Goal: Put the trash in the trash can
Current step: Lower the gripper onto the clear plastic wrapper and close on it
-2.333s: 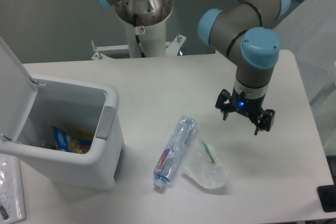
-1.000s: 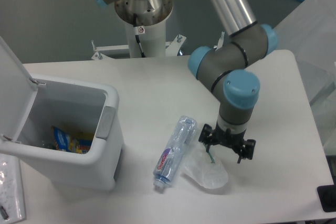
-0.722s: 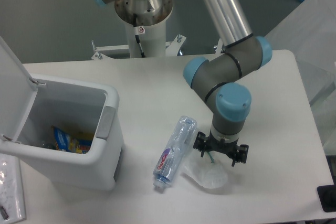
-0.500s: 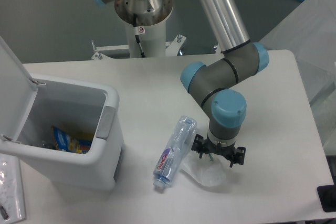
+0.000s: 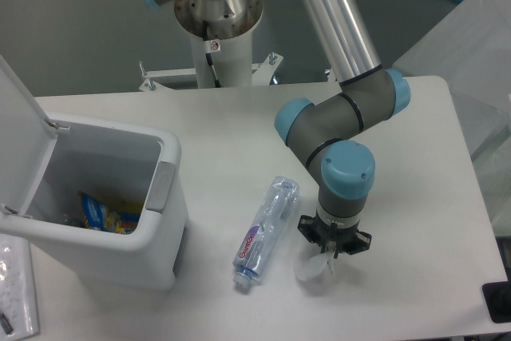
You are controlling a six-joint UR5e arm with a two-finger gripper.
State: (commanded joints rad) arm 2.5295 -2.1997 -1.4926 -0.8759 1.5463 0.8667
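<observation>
So, gripper (image 5: 333,248): pinching the cup (image 5: 311,266), pointing straight down
bottle (image 5: 265,231): lying just left of it
bin (image 5: 120,221): sitting farther left, lid open

Bottle (image 5: 265,231) lies flat beside open bin (image 5: 104,213).

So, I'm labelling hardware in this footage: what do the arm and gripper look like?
The arm is grey and silver tubing with light-blue caps on rounded joints, on a white pedestal base. The gripper is small, black and two-fingered.
</observation>
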